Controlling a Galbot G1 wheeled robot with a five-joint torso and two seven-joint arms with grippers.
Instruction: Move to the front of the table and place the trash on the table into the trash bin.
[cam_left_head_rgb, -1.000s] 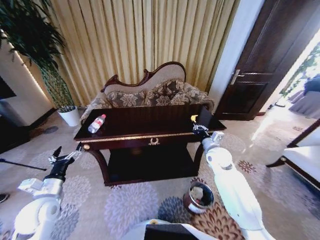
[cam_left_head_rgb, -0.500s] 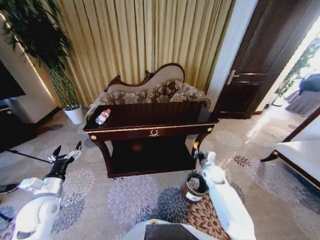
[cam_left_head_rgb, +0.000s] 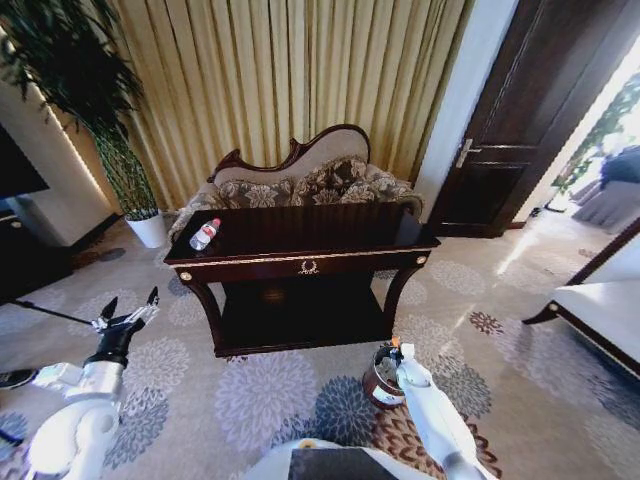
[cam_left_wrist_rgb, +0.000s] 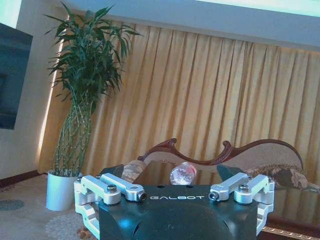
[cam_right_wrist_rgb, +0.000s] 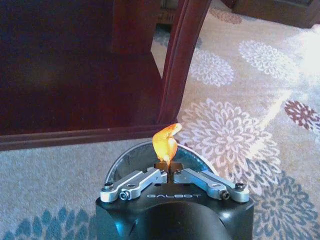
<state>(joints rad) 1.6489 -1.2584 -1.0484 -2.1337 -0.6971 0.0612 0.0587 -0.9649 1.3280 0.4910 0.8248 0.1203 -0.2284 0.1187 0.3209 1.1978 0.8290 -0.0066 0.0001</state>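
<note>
- Right tool (cam_right_wrist_rgb: 167, 171) pinches an orange scrap (cam_right_wrist_rgb: 166, 141) above the trash bin (cam_left_head_rgb: 381, 374).
- Left tool (cam_left_head_rgb: 125, 317) hovers, fingers spread, near the bench (cam_left_head_rgb: 300, 245).
- Bottle (cam_left_head_rgb: 205, 234) lies on the bench.

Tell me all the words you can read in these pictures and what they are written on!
"GALBOT" on the left gripper, on its dark body.
"GALBOT" on the right gripper, which pinches an orange scrap.
The bottle label on the table: too small to read.
The trash bin label: too small to read.
</note>
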